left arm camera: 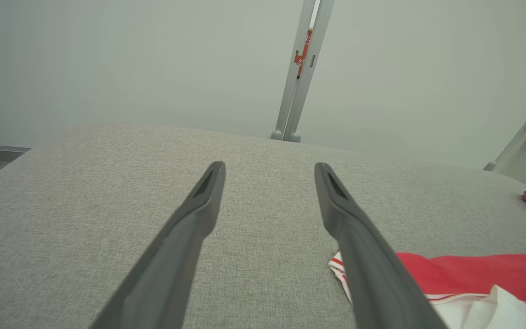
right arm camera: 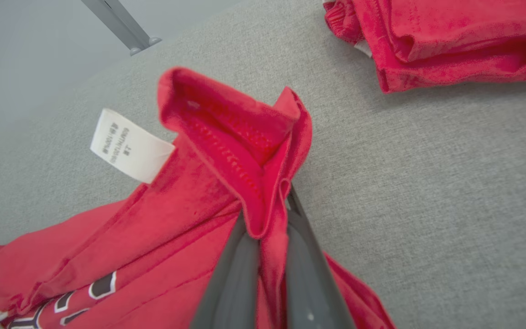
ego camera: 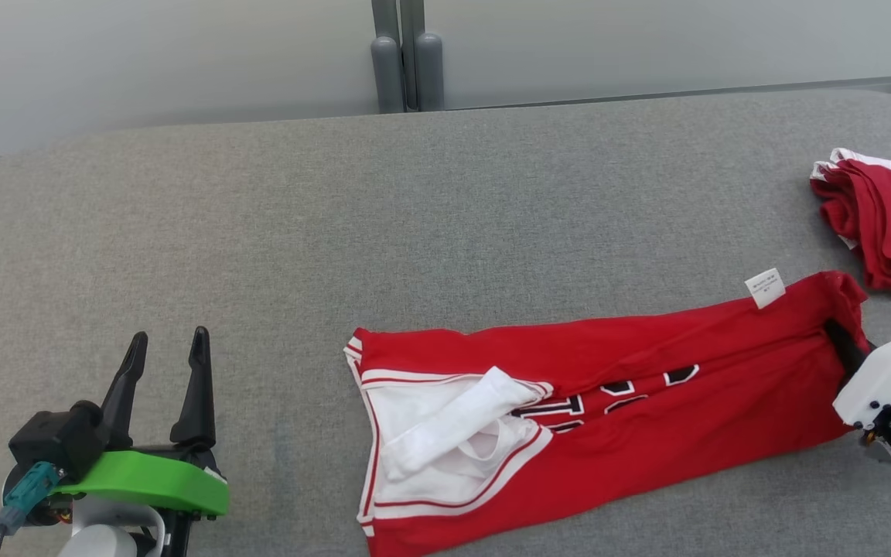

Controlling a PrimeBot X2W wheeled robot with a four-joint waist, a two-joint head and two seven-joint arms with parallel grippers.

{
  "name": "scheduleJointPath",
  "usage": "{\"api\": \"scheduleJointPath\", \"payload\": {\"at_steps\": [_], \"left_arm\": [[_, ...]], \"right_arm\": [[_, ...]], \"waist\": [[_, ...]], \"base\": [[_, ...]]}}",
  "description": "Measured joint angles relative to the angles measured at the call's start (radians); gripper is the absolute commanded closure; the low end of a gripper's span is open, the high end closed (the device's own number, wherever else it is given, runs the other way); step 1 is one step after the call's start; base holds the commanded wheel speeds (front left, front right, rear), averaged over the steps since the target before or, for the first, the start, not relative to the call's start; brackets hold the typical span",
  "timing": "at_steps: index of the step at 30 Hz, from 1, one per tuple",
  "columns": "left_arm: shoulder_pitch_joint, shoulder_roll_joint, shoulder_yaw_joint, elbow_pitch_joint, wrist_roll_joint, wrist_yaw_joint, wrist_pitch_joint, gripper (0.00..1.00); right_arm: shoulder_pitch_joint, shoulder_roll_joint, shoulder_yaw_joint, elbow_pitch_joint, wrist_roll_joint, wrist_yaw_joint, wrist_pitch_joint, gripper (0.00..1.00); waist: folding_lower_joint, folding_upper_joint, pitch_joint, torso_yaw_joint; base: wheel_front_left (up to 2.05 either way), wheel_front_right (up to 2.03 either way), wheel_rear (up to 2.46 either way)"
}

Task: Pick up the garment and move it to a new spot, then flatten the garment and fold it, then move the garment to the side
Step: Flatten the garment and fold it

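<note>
Garment: we've got the red jersey [ego camera: 646, 402] laid out on the near right part of the counter [ego camera: 260, 216], stretched long rather than bunched.
Long axis: it runs left to right across the counter, and the right end sits a touch farther from us than the left.
Which way it points: the white-trimmed opening, with white lining showing, faces left. The plain red end carrying the white tag [ego camera: 765, 288] points right.
Lettering: dark letters edged in white show mid-body, partly lost in the creases.
Right claw [right arm camera: 267, 214]: pressed together and pinching the jersey's right-hand edge. In the right wrist view we see a fold of red fabric standing up between the two dark fingers, raised off the counter there.
Left claw [ego camera: 169, 336]: spread wide at the near left, holding nothing and touching no cloth. Its fingers point away over bare counter, apart from the jersey's left end.
Second pile: a folded red cloth [ego camera: 890, 224] with white trim lies at the far right, near the jersey's right end but not touching it.
Counter: grey woven covering with rounded far corners.
Room: a pale wall [ego camera: 144, 54] stands behind, and two grey posts [ego camera: 407, 70] rise at the middle of the counter's far edge.
</note>
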Motion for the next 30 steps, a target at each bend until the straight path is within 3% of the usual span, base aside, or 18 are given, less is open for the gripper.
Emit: {"api": "scheduleJointPath", "payload": {"at_steps": [8, 13, 19, 30], "left_arm": [[0.001, 0.000, -0.003, 0.007, 0.000, 0.001, 0.000, 0.00], [0.004, -0.004, -0.012, 0.019, -0.001, 0.001, 0.004, 0.00], [0.003, -0.007, -0.024, 0.030, -0.005, -0.004, 0.005, 0.00], [-0.019, -0.029, -0.052, 0.076, -0.005, -0.027, 0.009, 0.00]], "right_arm": [[0.007, -0.008, 0.000, -0.180, -0.036, 0.000, -0.004, 1.00], [0.069, 0.055, 0.036, -0.375, -0.072, -0.001, 0.032, 1.00], [0.122, 0.152, 0.139, -0.521, -0.098, -0.001, 0.092, 1.00], [0.077, 0.276, 0.281, -0.397, -0.105, -0.001, 0.079, 1.00]], "waist": [[0.0000, 0.0000, -0.007, 0.001], [0.0000, 0.0000, -0.019, 0.023], [0.0000, 0.0000, -0.028, 0.070], [0.0000, 0.0000, -0.015, 0.190]], "base": [[0.00, 0.00, 0.00], [0.00, 0.00, 0.00], [0.00, 0.00, 0.00], [0.00, 0.00, 0.00]]}}
